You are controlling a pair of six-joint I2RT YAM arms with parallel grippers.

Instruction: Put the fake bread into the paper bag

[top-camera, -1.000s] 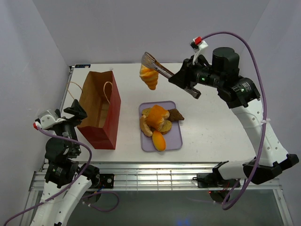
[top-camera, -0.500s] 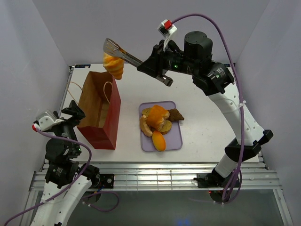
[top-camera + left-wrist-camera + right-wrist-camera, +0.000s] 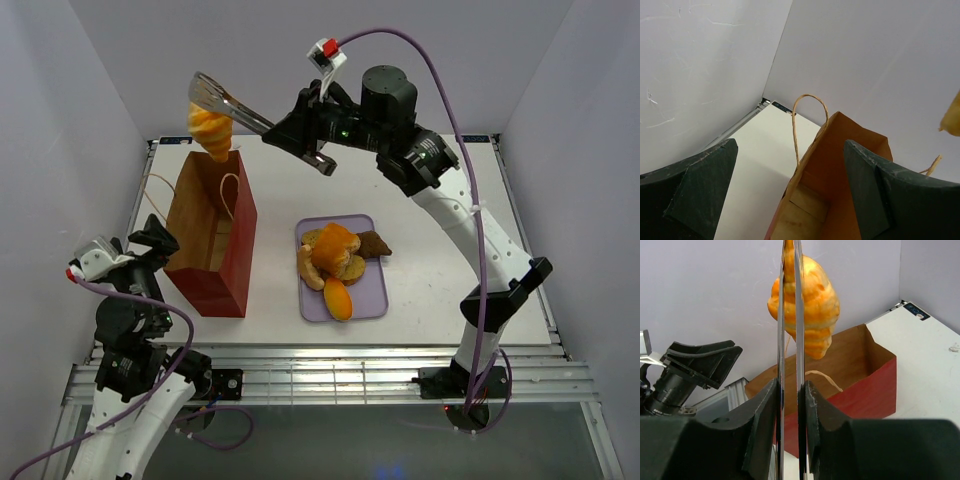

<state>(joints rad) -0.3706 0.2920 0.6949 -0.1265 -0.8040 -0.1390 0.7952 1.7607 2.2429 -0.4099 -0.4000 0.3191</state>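
Your right gripper (image 3: 305,140) clamps metal tongs (image 3: 232,100) pinching the croissant (image 3: 212,132) above the paper bag (image 3: 215,250). It's likely light and slick, so grip its thick middle. At the bag's rim, your left gripper (image 3: 155,238) gapes.

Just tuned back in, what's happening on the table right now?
The right gripper is shut on a pair of metal tongs, which pinch the orange croissant in the air above the far end of the open paper bag. The left gripper sits open at the bag's near rim; contact is unclear. The other bread pieces lie on the lavender tray.
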